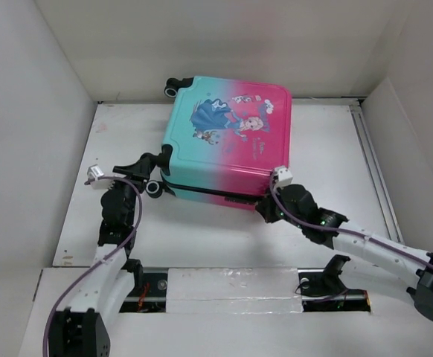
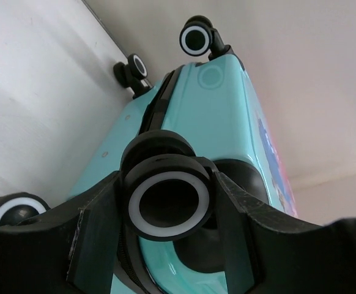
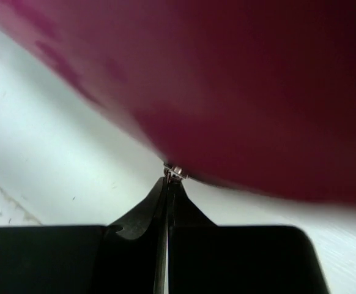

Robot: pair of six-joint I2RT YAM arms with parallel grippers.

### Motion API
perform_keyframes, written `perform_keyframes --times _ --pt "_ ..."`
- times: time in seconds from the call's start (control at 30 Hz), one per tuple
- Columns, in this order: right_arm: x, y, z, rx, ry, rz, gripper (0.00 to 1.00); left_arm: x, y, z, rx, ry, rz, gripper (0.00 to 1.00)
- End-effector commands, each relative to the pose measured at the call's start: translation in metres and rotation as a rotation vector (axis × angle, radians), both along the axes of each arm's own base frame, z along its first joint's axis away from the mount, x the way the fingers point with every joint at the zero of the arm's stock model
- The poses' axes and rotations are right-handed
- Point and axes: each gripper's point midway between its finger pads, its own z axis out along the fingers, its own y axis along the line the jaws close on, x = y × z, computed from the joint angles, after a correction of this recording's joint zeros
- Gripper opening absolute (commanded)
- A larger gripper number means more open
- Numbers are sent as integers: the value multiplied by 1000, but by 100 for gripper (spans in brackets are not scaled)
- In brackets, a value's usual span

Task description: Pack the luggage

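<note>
1. The right gripper [image 1: 265, 210] is nearest, at the near pink edge of the luggage [image 1: 228, 141]. Its jaws are pressed fully together, pinching a small metal zip pull [image 3: 175, 171].
2. The left gripper [image 1: 143, 163] is at the near-left corner. Its fingers [image 2: 98, 233] stand on either side of a wheel [image 2: 169, 202] and appear to touch it on both sides. I judge this a bracing hold.
3. The luggage lies flat on the table [image 1: 201, 238], printed side up and wheels to the left. It sits from mid-table toward the back.
4. Progress: both shells are together and nothing loose shows on the table, so filling looks done and zipping is the step in hand. The near seam looks closed from above. How much of the zip is run I cannot tell, and the far and right sides of it are hidden.
5. Room: there is bare table in front of the luggage and to its right, which gives the right arm space to follow the edge round. On the left, the side wall [image 1: 38, 119] is near the left arm. A far wheel [image 1: 173, 86] sits close to the back wall [image 1: 224, 44], so there is little slack behind.
</note>
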Motion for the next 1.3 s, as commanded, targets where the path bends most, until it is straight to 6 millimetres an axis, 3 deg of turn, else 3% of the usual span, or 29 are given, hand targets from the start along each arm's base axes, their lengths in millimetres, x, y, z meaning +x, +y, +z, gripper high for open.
perform_keyframes --times 0.0,0.13,0.17,0.2,0.4,0.47,0.5,0.53,0.6,0.73,0.8,0.83,0.87,0.9,0.93,0.97,1.0,1.03,1.07,1.13,1.2,1.23,1.27 --pt "-31 48 27 81 -31 178 0 -18 -29 22 72 -59 -156 0" --pt "-19 70 55 83 -91 171 0 -23 -39 31 52 -65 -218 0" --pt "-14 73 57 68 -102 168 0 -25 -41 34 52 -74 -232 0" --pt "-10 74 46 20 -83 161 0 -26 -43 28 37 -61 -243 0" --pt "13 99 64 65 -136 130 0 -36 -58 35 15 -96 -331 0" --pt "17 130 53 101 -122 198 0 -38 -60 37 0 -106 -347 0" --pt "17 149 57 125 -107 222 0 -35 -64 30 -10 -81 -367 0" --pt "17 163 21 70 -40 229 0 -34 -66 28 -10 -77 -378 0" --pt "9 191 16 108 -61 257 0 -32 -68 25 -10 -78 -392 0" --pt "16 200 20 167 -98 245 0 -20 -71 15 60 -45 -410 0" --pt "23 208 25 153 -135 253 0 -15 -74 22 74 -67 -423 0" --pt "25 223 40 188 -144 284 0 -12 -74 20 73 -62 -423 0" --pt "27 233 26 166 -130 302 0 -12 -76 26 63 -88 -435 0" --pt "28 242 24 171 -123 322 0 -11 -76 23 62 -79 -436 0" --pt "28 251 21 183 -104 338 0 -7 -77 36 65 -107 -435 0" --pt "28 265 31 221 -120 344 0 -7 -84 39 65 -110 -456 0" --pt "29 274 14 220 -95 358 0 -6 -89 41 75 -113 -466 0" --pt "31 282 16 252 -98 361 0 -4 -91 46 81 -125 -450 0" --pt "34 289 19 267 -109 361 0 -6 -107 45 76 -116 -485 0" --pt "38 291 14 263 -103 343 0 -5 -117 46 71 -111 -486 0" --pt "37 274 0 223 -93 303 0 -4 -124 49 82 -116 -489 0" --pt "35 266 15 239 -120 298 0 -6 -128 49 81 -117 -501 0" --pt "37 255 16 226 -128 293 0 -7 -130 49 80 -117 -502 0"
